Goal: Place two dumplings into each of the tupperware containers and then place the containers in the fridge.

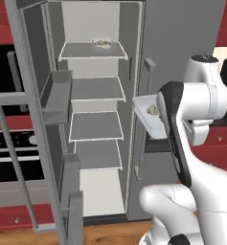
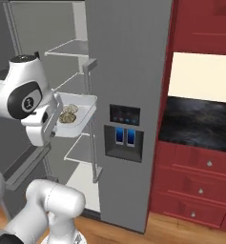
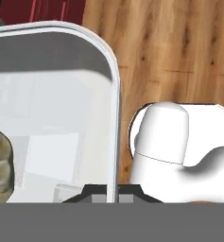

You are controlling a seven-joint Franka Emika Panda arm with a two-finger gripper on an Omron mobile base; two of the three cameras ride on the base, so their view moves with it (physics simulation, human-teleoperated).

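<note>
Hand view: our gripper (image 3: 107, 193) is clamped on the rim of a tupperware container (image 3: 52, 118), white, see-through, holding a mottled dumpling (image 3: 0, 163). We carry it level before the open fridge (image 1: 96, 119), long axis pointing inward.

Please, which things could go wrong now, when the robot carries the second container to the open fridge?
1. The fingers pinch only the thin rim of the container, so it may tilt or slip, and the dumplings could roll out.
2. The container is beside the edge of the closed fridge door; it may bump there or against a shelf.
</note>
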